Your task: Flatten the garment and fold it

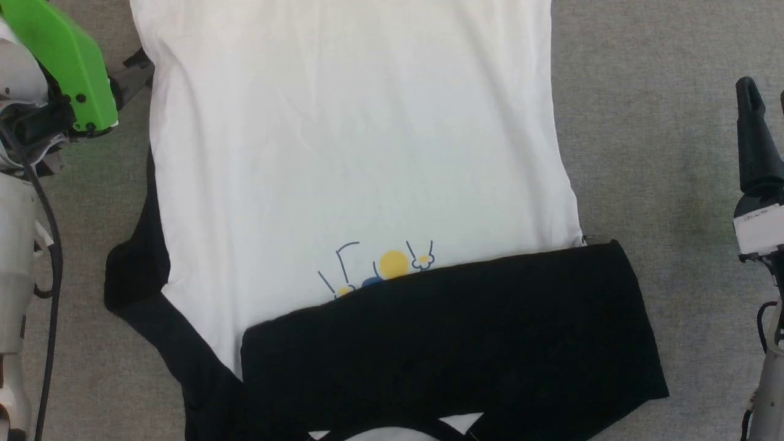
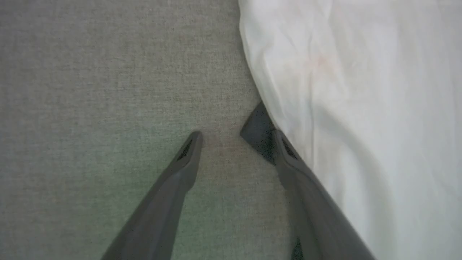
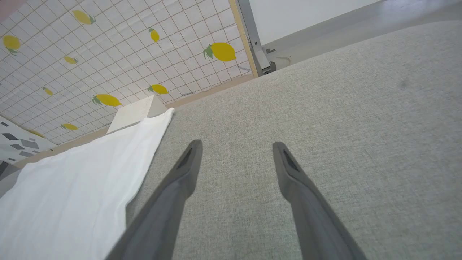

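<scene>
White shirt [image 1: 355, 153] lies mid-frame on grey cloth [image 1: 649, 122], black sleeve [image 1: 453, 343] folded across its lower part. The left gripper [image 2: 237, 136], wide and empty, sits at its upper-left edge; the right gripper [image 3: 236, 144], equally wide, is well apart at right. A shallow one-layer pinch could drag the fold askew.

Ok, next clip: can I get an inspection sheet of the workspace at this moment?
Surface: grey woven fabric.
Job's things: garment spread flat; one black sleeve folded across the chest, covering part of the print.
Clutter: nothing seen.
Grippers: left gripper open at the garment's side edge, holding nothing; right gripper open over bare fabric, apart from the garment.
Cables: black cable along the left arm; second cable by the right arm.
Surroundings: lemon-patterned panel, metal post, pale block.
</scene>
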Tool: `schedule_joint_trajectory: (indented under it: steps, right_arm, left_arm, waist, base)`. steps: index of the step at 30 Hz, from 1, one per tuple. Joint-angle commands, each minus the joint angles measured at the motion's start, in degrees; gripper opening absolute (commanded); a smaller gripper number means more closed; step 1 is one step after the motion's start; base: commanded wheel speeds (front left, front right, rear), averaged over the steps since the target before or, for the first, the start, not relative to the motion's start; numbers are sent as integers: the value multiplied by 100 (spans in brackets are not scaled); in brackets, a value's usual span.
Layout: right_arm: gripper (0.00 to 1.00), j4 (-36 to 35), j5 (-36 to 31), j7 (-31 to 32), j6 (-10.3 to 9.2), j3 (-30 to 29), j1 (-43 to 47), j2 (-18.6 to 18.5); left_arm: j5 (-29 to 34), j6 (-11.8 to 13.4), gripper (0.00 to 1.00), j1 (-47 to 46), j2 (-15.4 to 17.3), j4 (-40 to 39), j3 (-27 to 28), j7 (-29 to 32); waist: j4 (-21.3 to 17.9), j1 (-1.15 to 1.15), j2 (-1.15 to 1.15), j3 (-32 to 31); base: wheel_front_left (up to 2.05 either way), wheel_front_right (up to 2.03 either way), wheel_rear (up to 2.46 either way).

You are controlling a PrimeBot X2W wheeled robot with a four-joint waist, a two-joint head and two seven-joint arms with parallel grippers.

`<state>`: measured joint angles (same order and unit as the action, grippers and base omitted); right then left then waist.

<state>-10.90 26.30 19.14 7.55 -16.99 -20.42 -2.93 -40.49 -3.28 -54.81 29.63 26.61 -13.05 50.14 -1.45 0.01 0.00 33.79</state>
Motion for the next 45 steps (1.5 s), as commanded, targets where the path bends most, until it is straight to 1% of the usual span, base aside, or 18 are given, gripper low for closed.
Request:
schedule_joint_trajectory:
  steps: [1, 2, 3, 4, 11, 19, 20, 22, 28, 33, 38, 41, 45]
  right_arm:
    - [100, -36, 31, -44, -6, -16, -7, 5]
    - [100, -37, 31, -46, -6, -26, 0, 5]
    - [100, -38, 30, -45, -6, -31, 4, 5]
    - [100, -43, 29, -46, -6, -40, 6, 5]
    - [100, -62, -7, -21, -6, -111, -14, 5]
    - [100, 81, -85, 28, -6, -99, -6, 5]
    - [100, 135, -127, 65, -6, -104, 3, 5]
    - [100, 167, -150, 109, -6, -95, 21, 5]
    - [100, 239, -182, 208, -6, -103, 96, 5]
    - [100, 297, -185, 278, -6, -99, 195, 5]
    - [100, 349, -180, 312, -6, -125, 275, 5]
    - [100, 394, -164, 325, -6, -140, 338, 5]
    - [100, 467, -141, 326, -6, -196, 465, 5]
  left_arm:
    - [9, 72, 100, 98, -37, 103, -81, 149]
    - [-25, 92, 55, 118, -56, 111, -87, 216]
    - [-56, 101, 31, 133, -67, 110, -89, 269]
    - [-102, 101, 0, 143, -77, 91, -74, 301]
    - [-285, 106, 0, 179, -137, -32, 29, 259]
    - [-607, 72, 0, 216, -304, -53, 378, -245]
    - [-728, 62, 0, 272, -335, -17, 546, -472]
    - [-800, 69, 0, 326, -343, 25, 663, -618]
    - [-873, 107, 0, 579, -182, 182, 994, -1064]
    - [-969, 234, 0, 853, 19, 371, 1408, -1483]
    - [-1047, 294, 0, 1095, 230, 509, 1751, -1809]
    - [-1118, 249, 0, 1228, 316, 549, 1875, -1879]
    - [-1142, 93, 0, 1333, 354, 401, 1847, -1873]
  waist:
    - [-2, -1, 0, 9]
    - [-3, -1, 0, 12]
    - [-5, -1, 0, 15]
    - [-8, -1, 0, 21]
    - [25, -1, 0, -3]
    - [226, -1, 0, -352]
    - [332, -1, 0, -567]
    - [405, -1, 0, -723]
    - [625, -1, 0, -1162]
    - [779, -1, 0, -1465]
    - [878, -1, 0, -1715]
    - [921, -1, 0, -1897]
    - [973, -1, 0, -2167]
  base:
    - [0, 0, 0]
    - [0, 0, 0]
    - [0, 0, 0]
    - [0, 0, 0]
    - [0, 0, 0]
    - [0, 0, 0]
    - [0, 0, 0]
    - [0, 0, 0]
    - [0, 0, 0]
    - [0, 0, 0]
    - [0, 0, 0]
    - [0, 0, 0]
    - [0, 0, 0]
